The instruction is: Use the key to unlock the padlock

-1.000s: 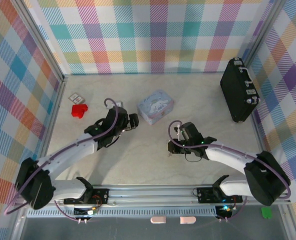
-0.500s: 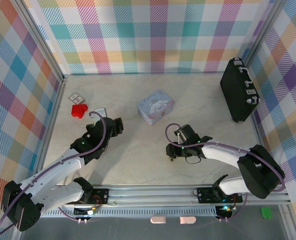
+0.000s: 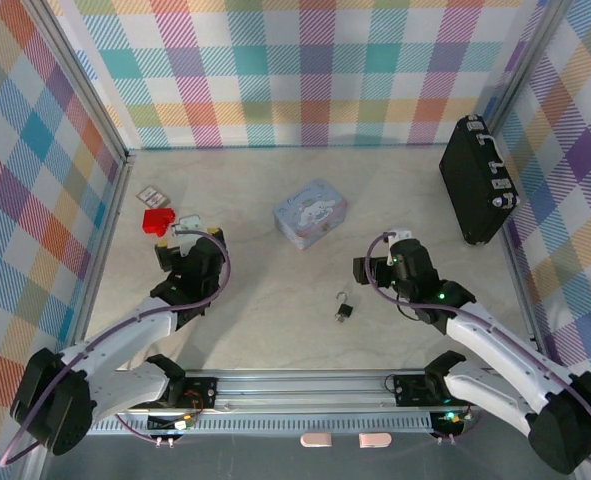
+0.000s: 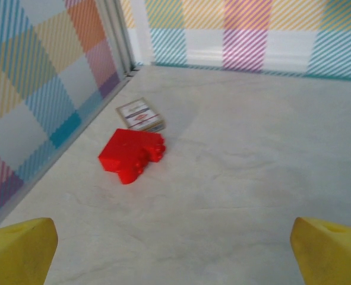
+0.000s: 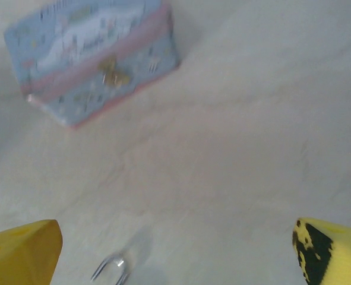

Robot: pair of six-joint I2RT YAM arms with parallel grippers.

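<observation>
Operator: Where does the padlock (image 3: 344, 308) sit?

Observer: It lies on the desk (image 3: 275, 310) by itself, in the open stretch between the two arms, nearer the right one. It is in front of the pale blue tin (image 3: 312, 213) and well apart from it. Nothing touches it.

Operator: And the pincers?

Observer: The left pincer (image 4: 175, 261) stands wide with nothing between its yellow tips. It faces the red block (image 4: 130, 155) and a small card box (image 4: 141, 114) by the left wall, turned away from the lock. The right pincer (image 5: 175, 255) is also spread wide and empty. Its wrist camera catches the silvery shackle at the bottom edge, blurred, with the tin beyond.

Operator: Is it unlocked, then?

Observer: I cannot tell. From above the lock is too small to show whether the shackle has sprung, and I cannot pick out the key, in the body or anywhere on the desk.

Operator: Your read on progress?

Observer: Neither pincer holds lock or key, so no turning is under way. Either the job is finished and the lock has been set down, or both must be picked up before any turning.
</observation>
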